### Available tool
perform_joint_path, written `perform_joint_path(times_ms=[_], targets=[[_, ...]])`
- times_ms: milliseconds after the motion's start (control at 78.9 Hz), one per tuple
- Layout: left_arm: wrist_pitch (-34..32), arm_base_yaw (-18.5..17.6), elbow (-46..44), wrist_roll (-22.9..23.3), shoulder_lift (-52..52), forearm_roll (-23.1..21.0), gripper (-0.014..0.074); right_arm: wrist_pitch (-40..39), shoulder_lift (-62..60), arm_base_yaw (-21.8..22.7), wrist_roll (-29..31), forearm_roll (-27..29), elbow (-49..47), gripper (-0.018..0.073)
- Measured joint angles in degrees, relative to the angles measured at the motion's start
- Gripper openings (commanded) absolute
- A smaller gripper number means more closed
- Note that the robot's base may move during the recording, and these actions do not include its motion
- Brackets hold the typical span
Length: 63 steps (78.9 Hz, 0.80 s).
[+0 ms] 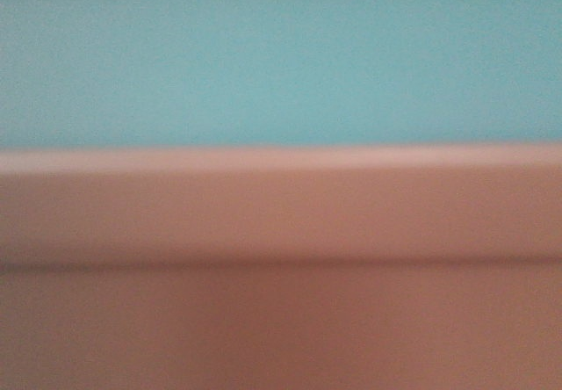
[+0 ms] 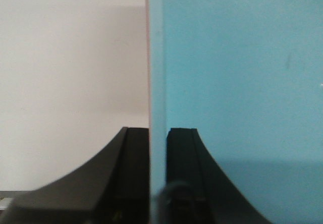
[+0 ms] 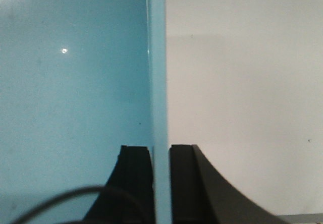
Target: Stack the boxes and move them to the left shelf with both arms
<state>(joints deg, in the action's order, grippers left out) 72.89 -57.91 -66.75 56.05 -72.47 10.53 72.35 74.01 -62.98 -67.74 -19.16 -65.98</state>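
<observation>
So, my left pincer (image 2: 158, 130) is squeezed nearly shut on the sky-blue bin's (image 1: 281, 56) thin wall, a sliver of the pink bin (image 1: 281, 232) alongside — my right pincer (image 3: 160, 147) clamps the blue wall too. Up front, blue sits above pink, filling the view; the left shelf isn't visible. I reckon smooth plastic's light but slippery and a bit bendy — hold the walls, keep level.

The right gripper (image 3: 160, 152) clamps the rim wall of the light blue box (image 3: 75, 108). One black finger (image 3: 135, 166) is inside the box and the other is outside. The wall rises straight up between them. Blue plastic fills the left half, with small light glints. A plain pale surface (image 3: 242, 93) fills the right. A dark cable (image 3: 60, 200) curves across the bottom left.
</observation>
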Motion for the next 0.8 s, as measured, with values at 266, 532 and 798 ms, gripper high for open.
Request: perform_joint_path(times_ms=[266,532,798], targets=[[0.0,0.0,0.0,0.0,0.0,0.0,-0.0007,0.0,0.0,0.0,0.0,-0.1,0.0,0.007],[0.0,0.0,0.0,0.1,0.0,0.0,-0.0007,0.0,0.0,0.0,0.0,-0.2,0.0,0.007],[0.0,0.0,0.0,0.1,0.0,0.0,-0.0007,0.0,0.0,0.0,0.0,-0.2,0.0,0.007]])
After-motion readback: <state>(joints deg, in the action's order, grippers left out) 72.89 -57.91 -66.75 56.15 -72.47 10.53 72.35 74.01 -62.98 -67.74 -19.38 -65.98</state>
